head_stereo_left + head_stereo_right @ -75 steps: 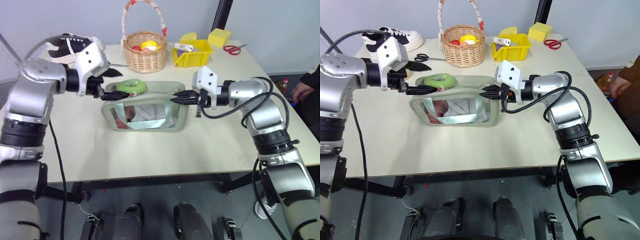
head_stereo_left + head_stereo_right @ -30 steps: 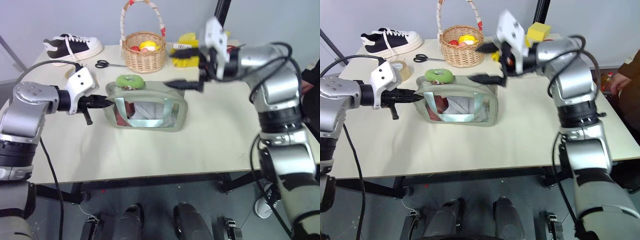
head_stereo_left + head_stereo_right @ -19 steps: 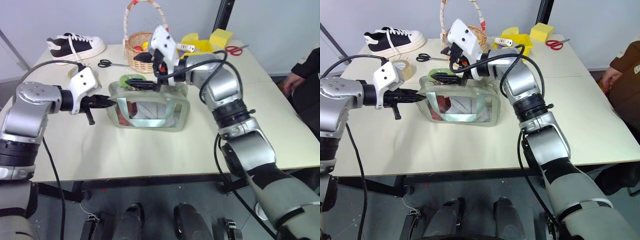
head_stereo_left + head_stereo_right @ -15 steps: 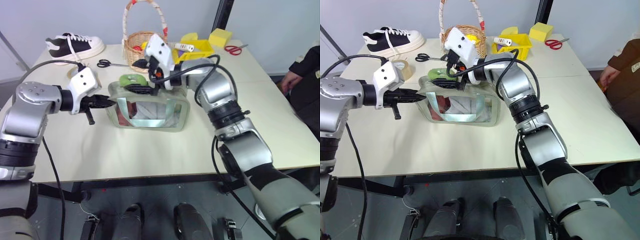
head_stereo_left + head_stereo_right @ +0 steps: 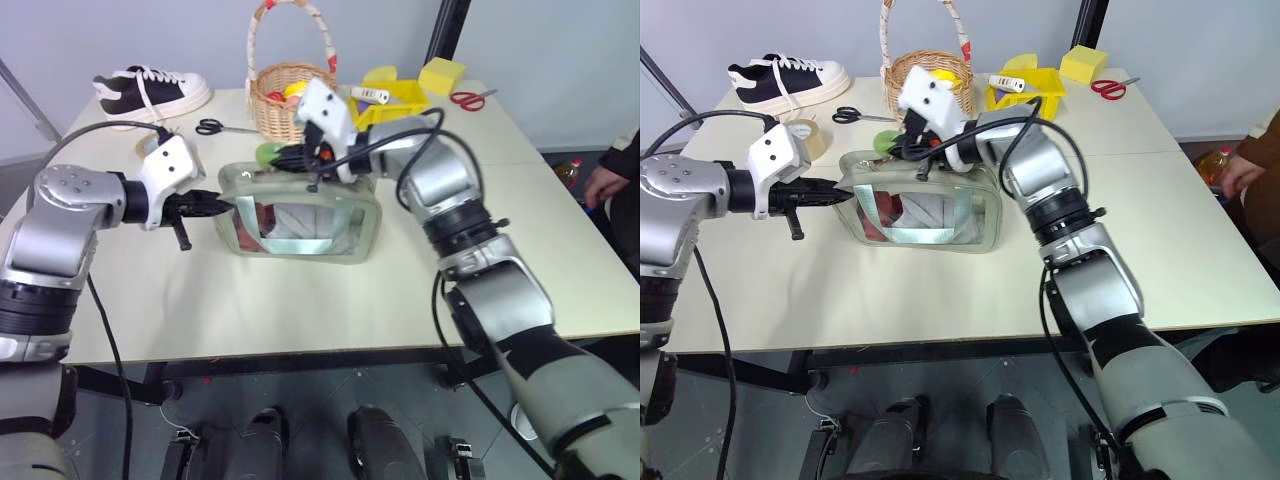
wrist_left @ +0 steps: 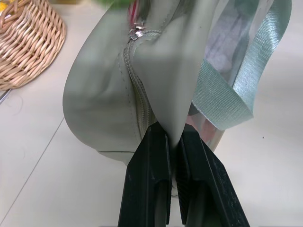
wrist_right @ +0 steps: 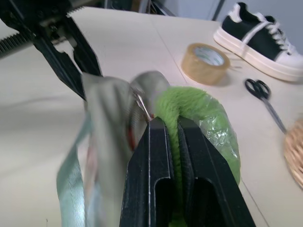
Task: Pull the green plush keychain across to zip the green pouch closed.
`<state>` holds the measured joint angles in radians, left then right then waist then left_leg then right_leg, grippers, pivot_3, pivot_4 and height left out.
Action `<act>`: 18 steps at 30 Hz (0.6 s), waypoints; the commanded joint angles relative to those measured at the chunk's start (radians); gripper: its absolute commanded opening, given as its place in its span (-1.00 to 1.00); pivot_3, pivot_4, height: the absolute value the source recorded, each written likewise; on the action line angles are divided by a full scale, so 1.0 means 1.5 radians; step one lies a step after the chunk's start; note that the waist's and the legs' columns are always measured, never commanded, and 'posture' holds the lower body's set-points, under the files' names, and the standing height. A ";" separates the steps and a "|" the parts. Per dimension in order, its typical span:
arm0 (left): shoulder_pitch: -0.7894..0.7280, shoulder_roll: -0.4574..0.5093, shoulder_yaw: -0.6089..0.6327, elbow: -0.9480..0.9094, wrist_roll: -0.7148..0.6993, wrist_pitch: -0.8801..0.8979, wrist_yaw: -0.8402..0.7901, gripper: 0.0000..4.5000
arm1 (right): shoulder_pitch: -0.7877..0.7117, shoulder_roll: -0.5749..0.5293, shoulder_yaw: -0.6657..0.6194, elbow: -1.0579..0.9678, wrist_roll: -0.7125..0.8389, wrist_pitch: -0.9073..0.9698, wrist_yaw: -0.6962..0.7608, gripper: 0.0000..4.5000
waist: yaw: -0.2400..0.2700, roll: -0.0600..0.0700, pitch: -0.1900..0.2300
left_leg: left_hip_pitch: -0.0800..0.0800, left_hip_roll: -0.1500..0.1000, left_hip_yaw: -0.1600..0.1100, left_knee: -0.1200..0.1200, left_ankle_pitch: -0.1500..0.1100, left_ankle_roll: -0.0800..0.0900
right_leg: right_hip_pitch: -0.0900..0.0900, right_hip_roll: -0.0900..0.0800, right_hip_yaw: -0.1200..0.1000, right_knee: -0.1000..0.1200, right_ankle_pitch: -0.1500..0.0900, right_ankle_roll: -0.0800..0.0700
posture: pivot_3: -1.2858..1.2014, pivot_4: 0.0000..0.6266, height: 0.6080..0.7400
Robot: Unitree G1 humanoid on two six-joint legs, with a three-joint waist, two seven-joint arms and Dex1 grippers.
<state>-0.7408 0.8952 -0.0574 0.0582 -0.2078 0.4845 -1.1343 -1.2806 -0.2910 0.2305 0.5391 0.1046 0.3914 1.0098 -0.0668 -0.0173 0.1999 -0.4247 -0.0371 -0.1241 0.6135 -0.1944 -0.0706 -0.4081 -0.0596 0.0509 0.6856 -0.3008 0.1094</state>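
The green pouch [image 5: 300, 216] stands on the table with its clear window toward me. My left gripper [image 5: 215, 205] is shut on the fabric at the pouch's left end [image 6: 118, 94]. The zipper pull [image 6: 136, 32] sits near that same end. The green plush keychain [image 7: 203, 118] lies on top of the pouch at its left. My right gripper [image 7: 173, 125] reaches across from the right and is shut on the keychain's fuzzy ring. In the head views only a sliver of the keychain [image 5: 266, 152] shows behind the right gripper [image 5: 287, 158].
Behind the pouch stand a wicker basket [image 5: 290, 100] and a yellow bin [image 5: 385, 108]. A shoe [image 5: 150, 90], black scissors [image 5: 215, 127] and a tape roll [image 5: 805, 135] lie at the back left. Red scissors [image 5: 463, 98] lie back right. A person's hand [image 5: 605, 180] is at the right edge.
My right arm swung from above the pouch's right end over to its left end, reached the keychain and closed on it. My left gripper came down and closed on the pouch's left end.
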 commanded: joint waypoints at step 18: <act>0.017 0.004 0.009 -0.020 -0.005 0.007 0.005 -1.00 | 0.274 -0.331 -0.062 -0.195 -0.123 0.002 -0.112 -0.98 | 0.002 0.000 0.000 | 0.000 0.000 0.001 0.001 0.000 0.000 | 0.001 -0.001 0.000 -0.001 0.000 0.000 | 0.03 -0.52 1.00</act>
<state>-0.7202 0.8839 -0.0570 0.0322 -0.2220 0.4875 -1.1304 -0.8815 -0.7668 0.1946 0.2240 -0.0550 0.3863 0.8956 -0.0643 -0.0168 0.1997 -0.4243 -0.0374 -0.1216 0.6146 -0.1946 -0.0703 -0.4064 -0.0617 0.0512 0.6843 -0.3008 0.1096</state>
